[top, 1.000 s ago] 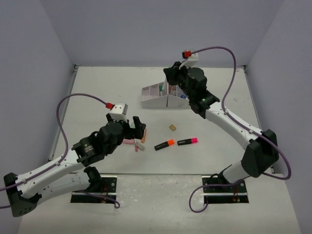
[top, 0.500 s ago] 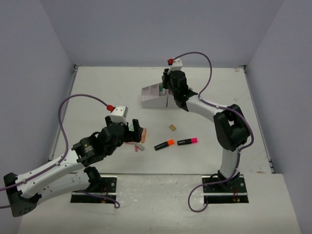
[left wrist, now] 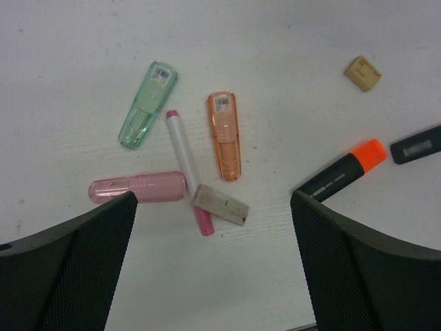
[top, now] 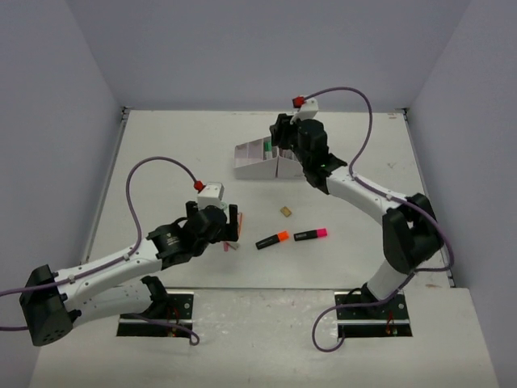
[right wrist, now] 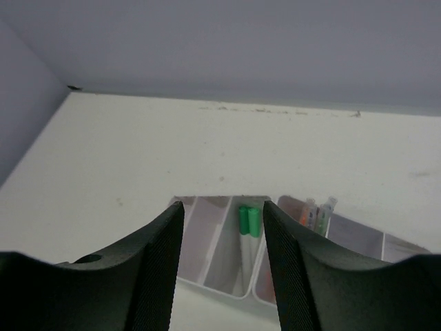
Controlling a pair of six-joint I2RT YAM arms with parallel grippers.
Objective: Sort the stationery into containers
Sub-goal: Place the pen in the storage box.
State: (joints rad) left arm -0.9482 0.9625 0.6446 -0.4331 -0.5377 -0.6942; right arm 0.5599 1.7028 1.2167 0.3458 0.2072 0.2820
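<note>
Stationery [top: 273, 239] is lying loose by our left gripper [top: 222, 222] in the top view, with the organiser box [top: 258, 166] sitting under the right gripper [top: 279, 133]. Left wrist: we're hovering wide open over the pink pen [left wrist: 185, 155], probably grabbing it next. Right wrist: jaws parted and empty, looking down at the green pens [right wrist: 248, 222] in the box.

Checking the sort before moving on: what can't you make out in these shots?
Top view: the left end effector covers most of the loose pieces beneath it.
Right wrist view: the right end effector hides the near side of the organiser box.
Left wrist view: the frame edge cuts off one black highlighter, hiding its tip colour.
</note>
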